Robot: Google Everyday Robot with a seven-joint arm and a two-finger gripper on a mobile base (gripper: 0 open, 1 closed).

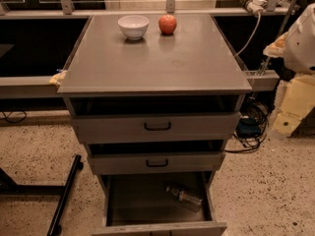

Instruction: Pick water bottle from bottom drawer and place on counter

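The water bottle (pixel 184 197) is small and clear. It lies on its side in the right half of the bottom drawer (pixel 142 200), which is pulled open and otherwise plain grey inside. The counter (pixel 157 63) is the broad grey top of the cabinet above it. My open gripper shows below a white rounded part of my arm (pixel 301 38) at the right edge, level with the counter and apart from it.
A white bowl (pixel 133 26) and a red apple (pixel 168 24) stand at the back of the counter. The two upper drawers with black handles (pixel 157 126) are slightly open. Cables (pixel 251 132) lie right of the cabinet and a black stand leg (pixel 66 193) is on the left.
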